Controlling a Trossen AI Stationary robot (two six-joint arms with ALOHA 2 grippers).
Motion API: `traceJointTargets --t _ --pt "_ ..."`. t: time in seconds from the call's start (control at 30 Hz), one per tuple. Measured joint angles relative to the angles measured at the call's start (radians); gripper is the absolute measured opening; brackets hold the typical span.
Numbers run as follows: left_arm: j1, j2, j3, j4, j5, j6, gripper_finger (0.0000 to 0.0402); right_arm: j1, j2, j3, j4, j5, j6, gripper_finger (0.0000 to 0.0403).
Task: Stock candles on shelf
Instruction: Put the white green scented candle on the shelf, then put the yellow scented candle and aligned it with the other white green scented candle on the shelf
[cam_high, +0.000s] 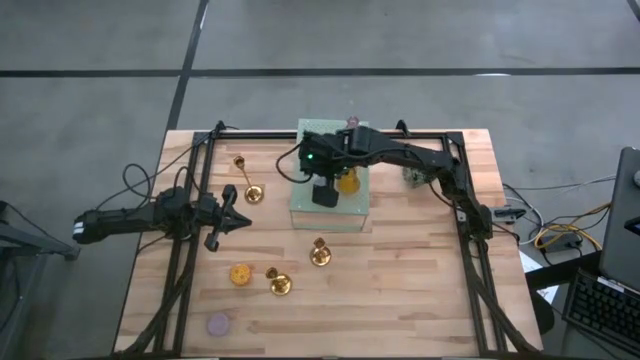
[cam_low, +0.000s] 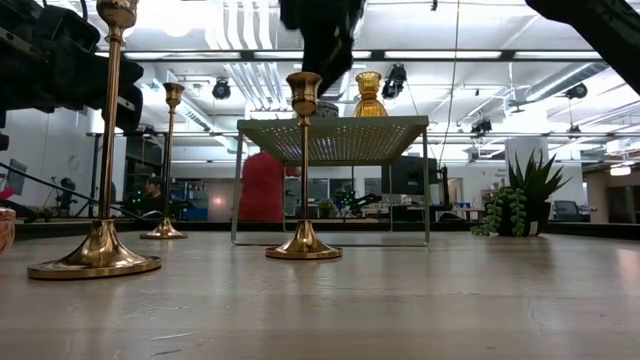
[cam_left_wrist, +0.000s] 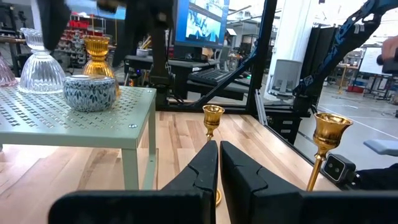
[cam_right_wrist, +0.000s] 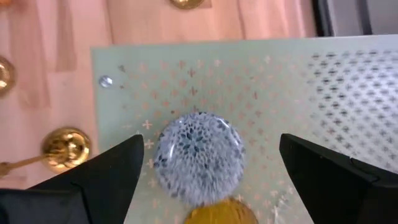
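A pale mint-green perforated shelf (cam_high: 331, 212) stood at the desk's far middle, carrying four candles upright on its mesh top: a blue-patterned round jar (cam_left_wrist: 91, 93), an amber glass votive (cam_left_wrist: 98, 55) just to the right of it, a clear ribbed glass one (cam_left_wrist: 41, 61) and a pinkish one at the far edge (cam_high: 352, 122). An orange candle (cam_high: 240, 273) and a lilac one (cam_high: 218, 323) lay on the desk's near left.
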Motion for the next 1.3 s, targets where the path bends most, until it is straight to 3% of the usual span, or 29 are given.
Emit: traceJointTargets --t 0.13,0.27,0.6,0.83,1.03,1.3 --pt "0.0 0.0 0.0 0.0 0.0 0.0 0.0021 0.018 -0.057 -0.014 -0.032 -0.009 0.041 0.0352" --pt "0.0 0.0 0.0 0.0 0.0 0.0 0.0021 0.052 -0.125 -0.015 -0.029 -0.011 0.059 0.0293" --pt "0.0 0.0 0.0 0.0 0.0 0.0 0.0021 0.201 -0.296 -0.089 0.091 0.022 0.059 0.0031" --pt "0.0 0.0 0.0 0.0 0.0 0.0 0.0021 0.33 -0.488 -0.347 0.365 0.036 0.041 0.0013" --pt "0.0 0.001 0.0 0.0 0.0 0.0 0.0021 0.406 -0.712 -0.7 0.606 0.126 0.079 0.0008" --pt "0.0 0.001 0.0 0.0 0.0 0.0 0.0021 0.428 -1.001 -1.174 0.898 0.132 0.137 0.0008"
